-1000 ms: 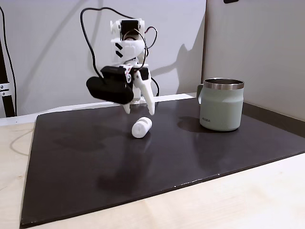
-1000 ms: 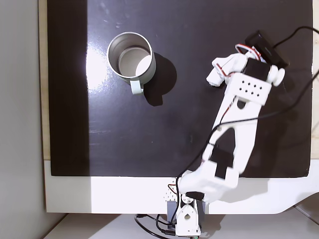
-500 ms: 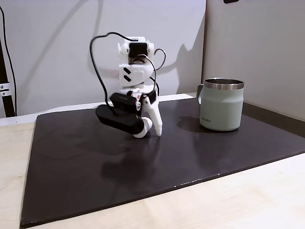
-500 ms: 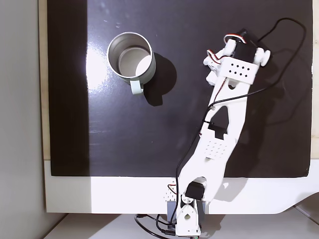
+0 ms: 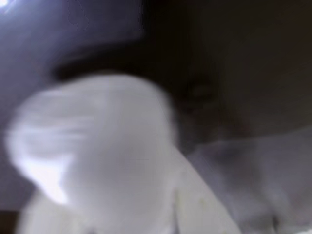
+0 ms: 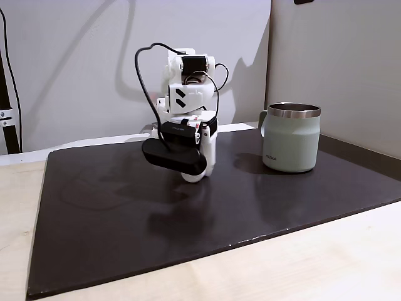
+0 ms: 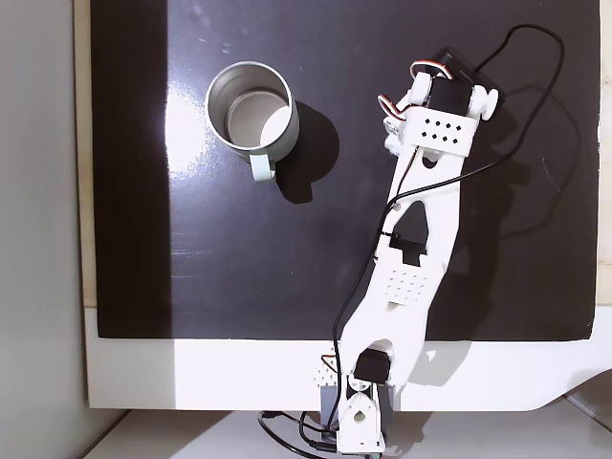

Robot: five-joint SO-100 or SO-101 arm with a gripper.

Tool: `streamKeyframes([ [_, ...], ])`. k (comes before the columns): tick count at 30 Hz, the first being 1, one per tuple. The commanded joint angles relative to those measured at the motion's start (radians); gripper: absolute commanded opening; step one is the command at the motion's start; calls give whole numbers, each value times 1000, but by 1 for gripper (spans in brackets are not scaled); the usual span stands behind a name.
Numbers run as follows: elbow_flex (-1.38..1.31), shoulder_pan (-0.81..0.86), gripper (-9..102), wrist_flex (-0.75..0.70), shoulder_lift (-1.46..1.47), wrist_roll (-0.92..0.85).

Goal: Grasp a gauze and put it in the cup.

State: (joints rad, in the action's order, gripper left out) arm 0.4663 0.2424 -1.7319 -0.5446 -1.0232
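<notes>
The gauze (image 6: 193, 177), a small white roll, lies on the black mat under my gripper (image 6: 199, 169), which is lowered right onto it. A white finger (image 6: 210, 155) stands at the roll's right side; the black camera housing hides the other finger. The wrist view is badly blurred: the gauze (image 5: 92, 151) looms large and close, with a pale finger (image 5: 204, 204) at its lower right. From above, the arm (image 7: 421, 220) covers the roll. The cup (image 6: 291, 138), a sage-green mug with a steel rim, stands upright and apart to the right; seen from above, the cup (image 7: 251, 105) holds nothing.
A black mat (image 6: 113, 213) covers most of the light wooden table (image 6: 313, 263). Black cables (image 7: 535, 105) loop from the wrist over the mat's far side. A wall stands behind the arm. The arm's base (image 7: 359, 421) sits at the near edge in the top-down view.
The gripper came down from above the mat onto the gauze and shifted slightly toward the cup. The arm stretched further out. The cup has not moved.
</notes>
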Motion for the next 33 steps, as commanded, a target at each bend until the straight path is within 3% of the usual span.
streamKeyframes([
  [1,-8,5,0,-5,-9,9],
  [9,17,-2,0,-21,-170,15],
  [25,273,-144,0,-32,-936,12],
  [33,291,-259,0,-32,-948,132],
])
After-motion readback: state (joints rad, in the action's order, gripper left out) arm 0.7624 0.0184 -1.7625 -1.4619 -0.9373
